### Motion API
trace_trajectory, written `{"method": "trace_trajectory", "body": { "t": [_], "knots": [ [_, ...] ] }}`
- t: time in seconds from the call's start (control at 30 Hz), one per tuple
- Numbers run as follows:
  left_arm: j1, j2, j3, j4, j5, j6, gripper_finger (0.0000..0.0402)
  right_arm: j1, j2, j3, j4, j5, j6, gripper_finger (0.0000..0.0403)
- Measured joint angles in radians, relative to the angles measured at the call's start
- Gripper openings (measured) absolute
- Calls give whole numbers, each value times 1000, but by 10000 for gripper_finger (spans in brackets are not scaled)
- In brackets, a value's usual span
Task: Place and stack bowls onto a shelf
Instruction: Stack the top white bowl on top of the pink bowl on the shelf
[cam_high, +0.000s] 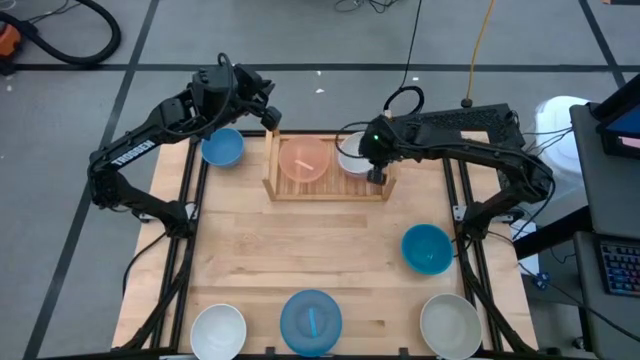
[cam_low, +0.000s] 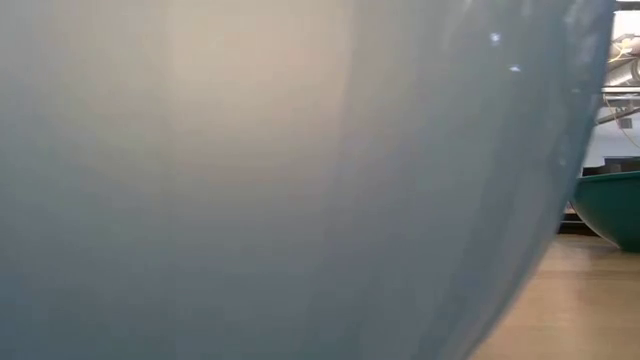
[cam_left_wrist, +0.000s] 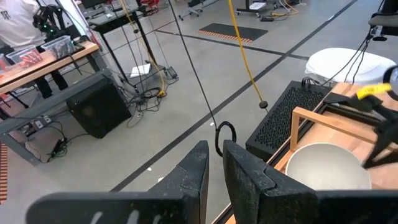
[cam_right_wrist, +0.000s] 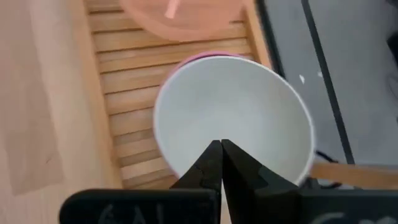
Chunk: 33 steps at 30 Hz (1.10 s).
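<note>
The shelf (cam_high: 328, 190) at the far middle of the table already holds a peach bowl (cam_high: 303, 160) on its left half and a white bowl (cam_high: 353, 155) on its right half, and the right wrist view shows a pink rim (cam_right_wrist: 205, 57) peeking out beneath that white one, so a stack of two looks begun there. Left on the tabletop are a blue bowl (cam_high: 222, 147) just beside the shelf's left board, a teal bowl (cam_high: 427, 248) toward the right edge, and along the near edge a white bowl (cam_high: 218, 330), a blue one (cam_high: 311, 322) and a grey-beige one (cam_high: 449, 325), so I judge the job under halfway done. The right gripper (cam_right_wrist: 221, 155) hovers over the near rim of the shelved white bowl with its fingers pressed together and nothing between them; the left gripper (cam_left_wrist: 214, 163) hangs above the shelf's left board (a narrow gap shows between its fingers, and they hold nothing). Only the high view lays out all the loose bowls; the low view is almost wholly blocked by one pale blue bowl wall (cam_low: 280, 180), with a sliver of teal at its edge
</note>
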Motion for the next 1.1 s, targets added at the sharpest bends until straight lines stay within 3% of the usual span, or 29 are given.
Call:
{"method": "trace_trajectory", "body": {
  "t": [0.13, 0.67, 0.87, 1.1],
  "knots": [
    [0, 0, 0, 0, 0, 0, 53, 15, -14, -99, 89, -45, 23, 0],
    [-1, 0, 0, -1, 0, 1, 53, 84, -27, -386, 462, 170, 30, 0],
    [-1, 0, 0, 0, 0, 1, 53, 90, -43, -345, 473, 172, -2, 0],
    [-8, 0, 0, -1, 0, 1, 53, 66, -71, -259, 469, 379, 41, 0]
  ]
}}
